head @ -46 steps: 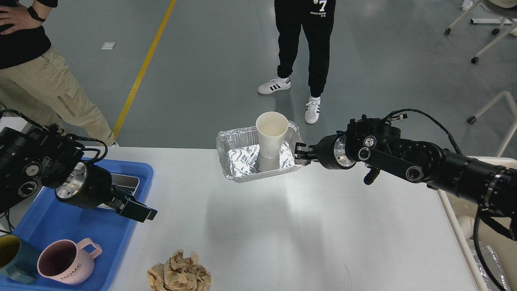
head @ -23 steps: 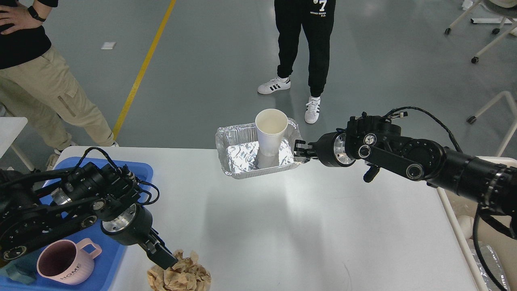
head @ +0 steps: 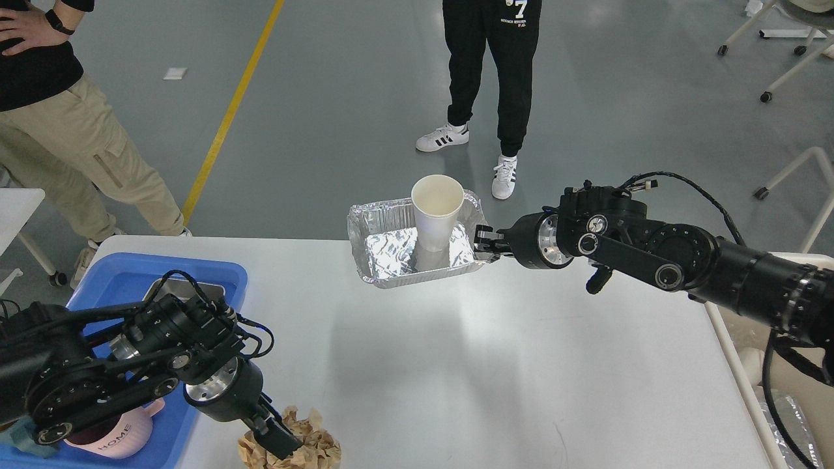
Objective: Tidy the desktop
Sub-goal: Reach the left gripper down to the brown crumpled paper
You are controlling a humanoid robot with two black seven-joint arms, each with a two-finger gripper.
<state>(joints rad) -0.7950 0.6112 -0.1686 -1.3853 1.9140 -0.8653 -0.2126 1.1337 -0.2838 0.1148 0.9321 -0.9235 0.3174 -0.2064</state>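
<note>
The white desktop point(head: 495, 365) fills the lower view. A silver foil tray point(head: 384, 254) with a white paper cup point(head: 435, 212) standing in it hangs at the desktop's far edge. My right gripper point(head: 483, 244) is shut on the foil tray's right rim and holds it lifted. A crumpled brown paper ball point(head: 306, 443) lies at the near edge. My left gripper point(head: 281, 441) is above the paper ball; its fingers are dark and I cannot tell them apart.
A blue tray point(head: 124, 280) at the left holds a pink mug point(head: 111, 438) and a metal dish point(head: 172, 290). A cream bin point(head: 749, 365) stands off the right edge. Two people stand beyond the table.
My left arm swung down from over the blue tray to the paper ball and now hovers lower, above it. The foil tray and cup stayed essentially in place.
</note>
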